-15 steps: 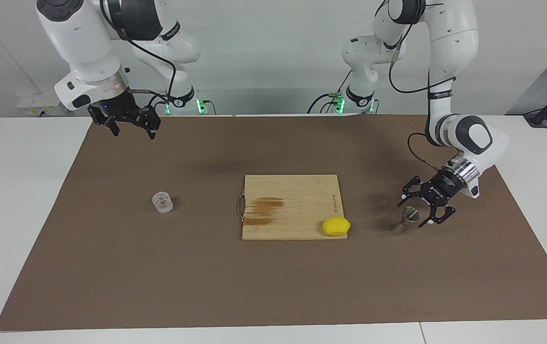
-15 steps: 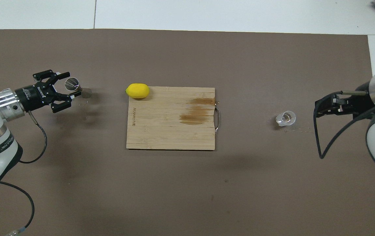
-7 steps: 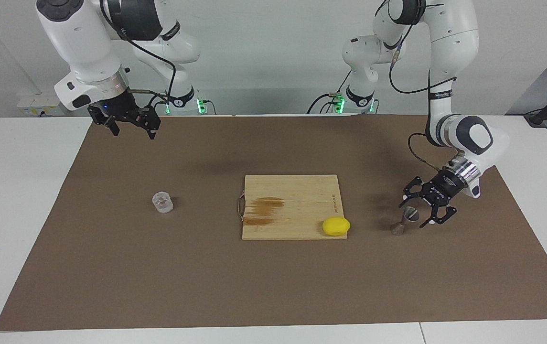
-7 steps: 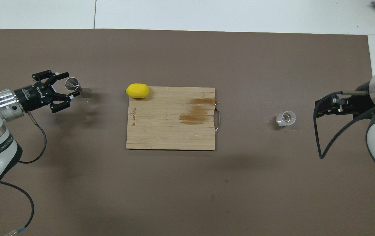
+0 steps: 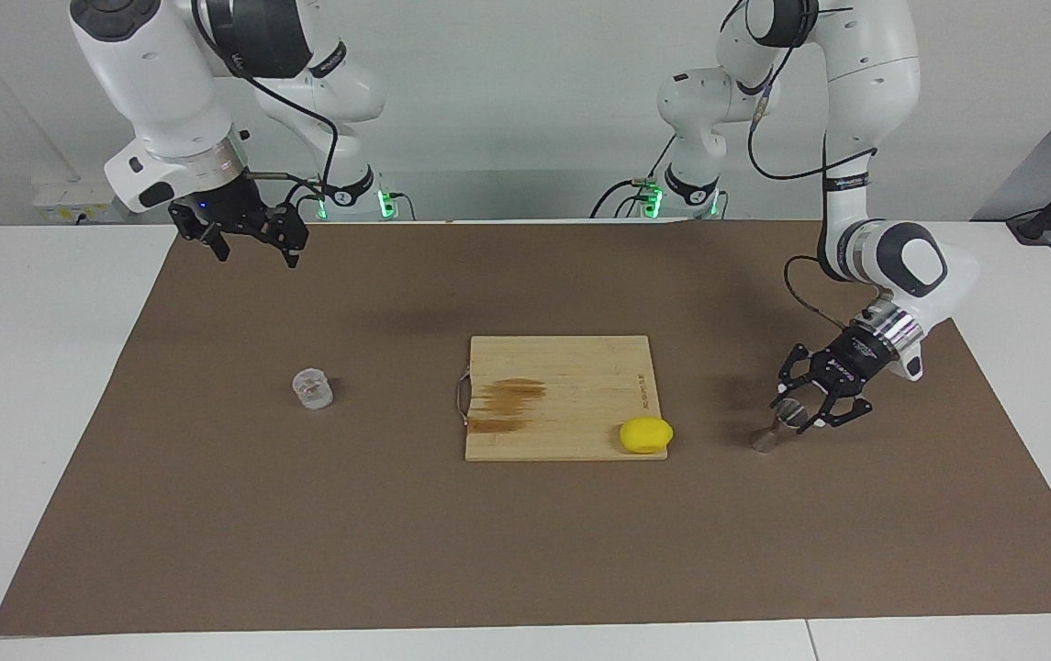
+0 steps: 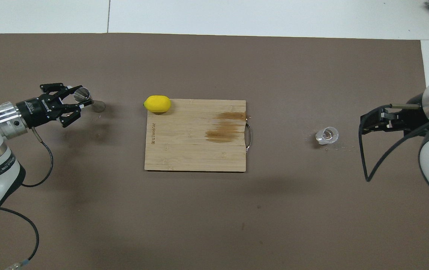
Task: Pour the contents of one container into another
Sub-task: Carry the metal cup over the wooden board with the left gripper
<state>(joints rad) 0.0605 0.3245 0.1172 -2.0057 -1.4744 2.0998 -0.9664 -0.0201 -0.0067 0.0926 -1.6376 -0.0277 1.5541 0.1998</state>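
Progress: early, nothing poured | your left gripper [image 5: 798, 412] is clamping the jigger [image 5: 779, 425], standing on the mat beside the lemon [image 5: 645, 434] | your right gripper [image 5: 252, 246] is waiting, spread wide, above the mat | clear cup [image 5: 312, 387] is sitting ungrasped toward the right arm's end.

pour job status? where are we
Early. Done: the left gripper is shut on the jigger, which stands on the mat toward the left arm's end, beside the cutting board. In hand: that grasp only; the jigger is not lifted. Left: the clear cup sits untouched toward the right arm's end, the right gripper waits open, raised over the mat. Picking up the cup and pouring are not started.
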